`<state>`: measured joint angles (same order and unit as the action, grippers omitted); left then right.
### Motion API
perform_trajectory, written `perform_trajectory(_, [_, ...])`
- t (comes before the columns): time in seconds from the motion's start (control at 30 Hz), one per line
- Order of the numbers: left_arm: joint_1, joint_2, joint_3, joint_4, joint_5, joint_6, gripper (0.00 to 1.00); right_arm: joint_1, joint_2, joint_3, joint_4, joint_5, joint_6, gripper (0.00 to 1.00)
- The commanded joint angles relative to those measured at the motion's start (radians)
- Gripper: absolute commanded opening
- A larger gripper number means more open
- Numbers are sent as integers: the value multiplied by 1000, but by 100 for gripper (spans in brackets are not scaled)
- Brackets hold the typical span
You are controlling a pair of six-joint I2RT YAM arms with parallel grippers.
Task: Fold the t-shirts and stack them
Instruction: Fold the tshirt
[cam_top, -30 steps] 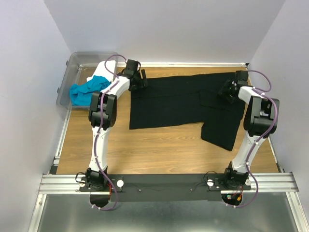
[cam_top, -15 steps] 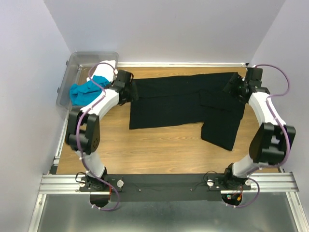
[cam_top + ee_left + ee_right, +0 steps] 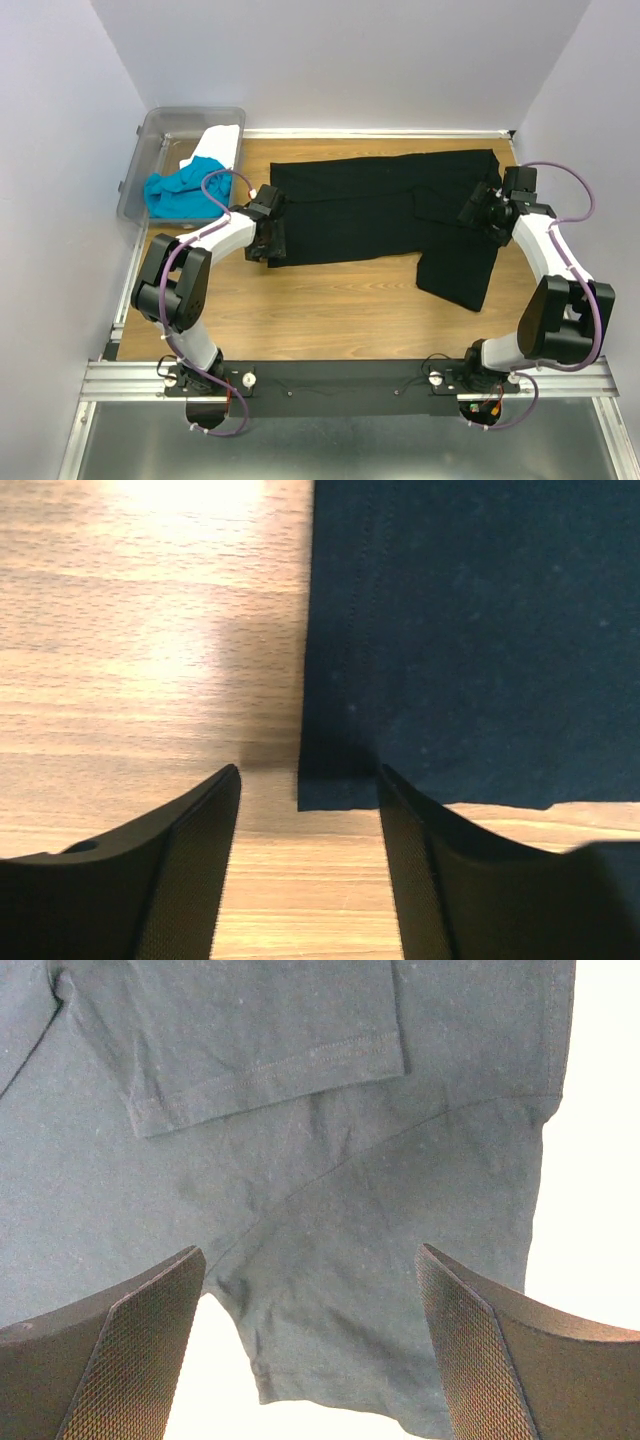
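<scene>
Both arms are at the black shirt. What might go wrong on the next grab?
The left gripper straddles only the near corner of the black shirt; closing there may catch too little cloth and slip. The right gripper hangs open over layered cloth by the sleeve; it may pinch one layer and drag the fold apart.

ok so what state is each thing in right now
bin, upright, shirts in it
black t-shirt, mostly flat on the table, one sleeve folded onto it
turquoise t-shirt, crumpled in the bin
white t-shirt, bunched at the bin's rim
left gripper, open around the black t-shirt's corner
right gripper, open above the black t-shirt
</scene>
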<state>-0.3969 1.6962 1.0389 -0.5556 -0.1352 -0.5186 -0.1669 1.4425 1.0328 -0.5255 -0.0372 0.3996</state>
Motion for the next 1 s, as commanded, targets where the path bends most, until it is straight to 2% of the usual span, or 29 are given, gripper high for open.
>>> perform_trajectory(0.0, [-2,-4,3,19,-9,-17,61,-3,-40,-19,-19,28,-8,93])
perform_trajectory(0.1, [-6,5,0,16,8,-15,57,-3,-47,-27,-19,31,-8,93])
perform_trajectory(0.23, [-11,5,-17,8,16,-15,56,-3,-48,-31,-19,31,-4,93])
perform_trajectory(0.3, [-14,6,-25,5,17,-9,52,-3,-47,-34,-19,65,2,93])
perform_trajectory(0.47, [-19,36,-42,-3,28,9,49,-3,-39,-51,-19,144,24,93])
perform_trajectory(0.63, [-23,45,-71,6,23,23,28,-5,-16,-65,-19,236,41,93])
perform_trajectory(0.67, [-23,42,-74,9,19,26,20,-5,-2,-66,-19,261,48,93])
perform_trajectory(0.8, [-22,28,-82,19,3,40,0,-14,51,-70,-19,321,73,90])
perform_trajectory(0.97, [-11,2,-95,37,-9,61,0,-77,148,-39,-1,306,54,79])
